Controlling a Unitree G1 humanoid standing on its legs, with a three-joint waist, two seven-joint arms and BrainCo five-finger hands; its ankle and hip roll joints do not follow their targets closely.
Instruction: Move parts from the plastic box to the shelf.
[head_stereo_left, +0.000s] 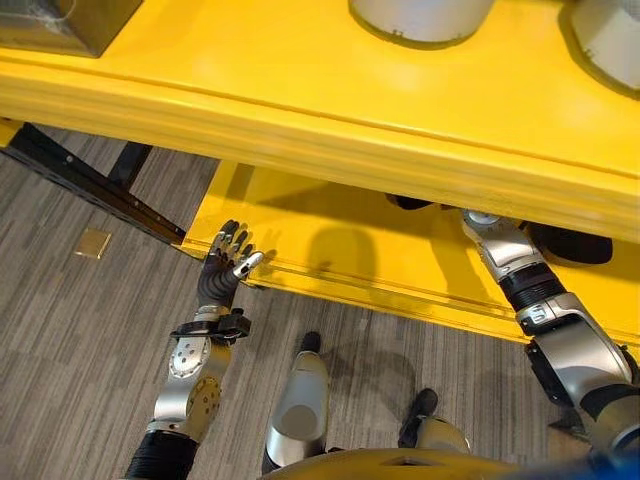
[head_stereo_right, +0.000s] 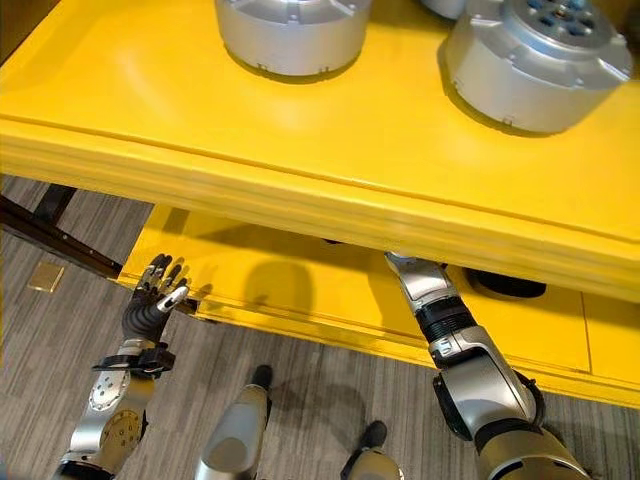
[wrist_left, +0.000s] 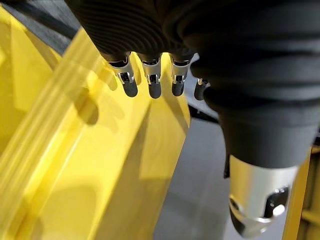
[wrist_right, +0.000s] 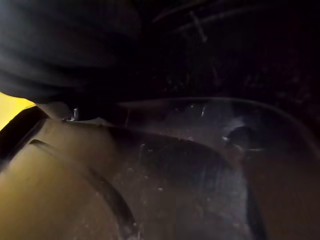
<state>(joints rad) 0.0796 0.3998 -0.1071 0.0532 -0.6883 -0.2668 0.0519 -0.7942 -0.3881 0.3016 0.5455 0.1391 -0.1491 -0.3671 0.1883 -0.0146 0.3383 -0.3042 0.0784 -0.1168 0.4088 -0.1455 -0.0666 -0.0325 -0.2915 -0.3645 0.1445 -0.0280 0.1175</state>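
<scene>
Currently my right hand (head_stereo_right: 405, 268) reaches under the top shelf (head_stereo_right: 300, 190) toward the lower level; fingers are hidden there, so grip state can't be read. Right wrist view is dark: a rounded dark shape close by, poss. a part, can't confirm. Left hand (head_stereo_left: 225, 265) hangs idle by the lower shelf edge (head_stereo_left: 330, 278), fingers straight, holding nothing. Three round grey metal parts (head_stereo_right: 292, 32) sit on the top shelf. Judgement: parts look heavy, rigid, smooth-sided; take hold across the rim w/ a wide wrap.
</scene>
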